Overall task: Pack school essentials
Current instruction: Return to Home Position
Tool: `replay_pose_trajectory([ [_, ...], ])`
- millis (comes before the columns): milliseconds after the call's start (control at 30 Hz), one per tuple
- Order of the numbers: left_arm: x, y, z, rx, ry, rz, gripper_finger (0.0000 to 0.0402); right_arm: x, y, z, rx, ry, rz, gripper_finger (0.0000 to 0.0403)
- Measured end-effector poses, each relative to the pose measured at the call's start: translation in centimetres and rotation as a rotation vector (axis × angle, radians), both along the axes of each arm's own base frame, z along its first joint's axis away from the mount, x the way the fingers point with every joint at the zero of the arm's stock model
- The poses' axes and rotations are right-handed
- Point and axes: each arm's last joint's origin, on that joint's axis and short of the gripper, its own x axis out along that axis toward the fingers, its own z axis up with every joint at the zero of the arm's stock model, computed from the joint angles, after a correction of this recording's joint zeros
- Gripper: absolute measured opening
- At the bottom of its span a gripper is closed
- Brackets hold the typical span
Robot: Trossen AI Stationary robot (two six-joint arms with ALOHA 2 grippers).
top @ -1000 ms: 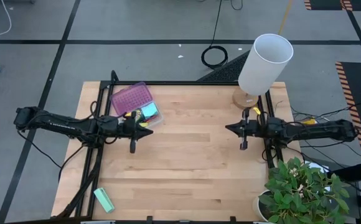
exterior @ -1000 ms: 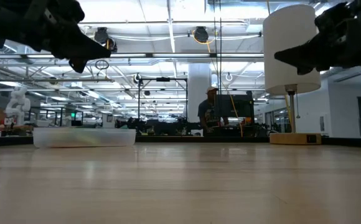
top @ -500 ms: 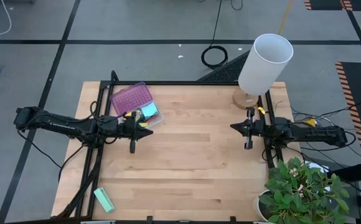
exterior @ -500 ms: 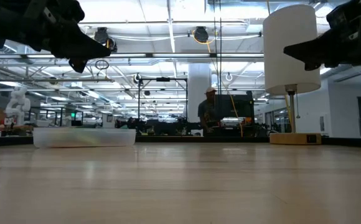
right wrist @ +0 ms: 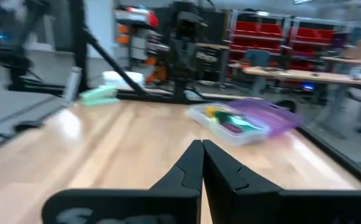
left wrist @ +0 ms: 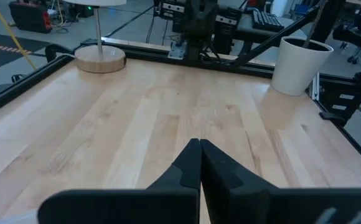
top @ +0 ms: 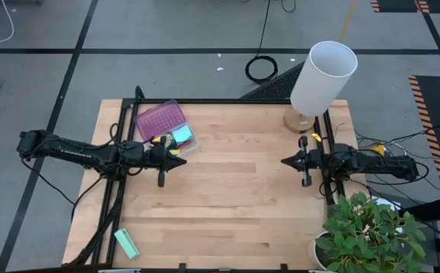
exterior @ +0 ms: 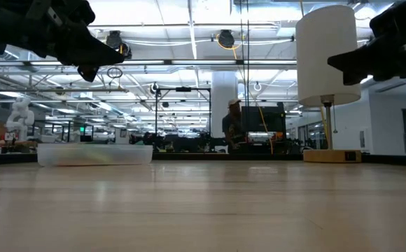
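While its fingers are pressed together on nothing, the left gripper (top: pixel 182 161) hangs above the counter (top: pixel 235 212) just beside the clear stationery box (top: pixel 176 139) near the far-left corner. Equally closed and empty, the right gripper (top: pixel 284 162) hovers near the right edge, by the lamp (top: pixel 322 72).

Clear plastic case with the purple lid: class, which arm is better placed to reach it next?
Probably the left. The left gripper, fingers shut, hangs beside the clear plastic case; the right gripper waits across the table.
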Motion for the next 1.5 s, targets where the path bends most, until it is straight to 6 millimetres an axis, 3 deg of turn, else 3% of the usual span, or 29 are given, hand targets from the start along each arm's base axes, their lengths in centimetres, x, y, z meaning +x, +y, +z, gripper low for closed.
replay_pose_trajectory([
  [367,-0.4,-0.1,0.3,0.047,-0.05,-0.041,0.0002,0.2,-0.1,-0.4,-0.016,0.05,-0.033,0.0],
  [700,-3.2,0.1,-2.0,0.029,-0.168,-0.042,0.0001,0.3,-0.1,0.4,-0.016,-0.033,-0.037,0.0],
  [1100,-4.8,0.2,-3.5,0.028,-0.229,-0.033,0.0001,0.3,-0.1,0.5,-0.016,-0.041,-0.037,0.0],
  [1500,-6.1,0.2,-3.1,0.082,-0.297,-0.048,0.0001,0.3,-0.1,0.5,-0.016,-0.043,-0.037,0.0],
])
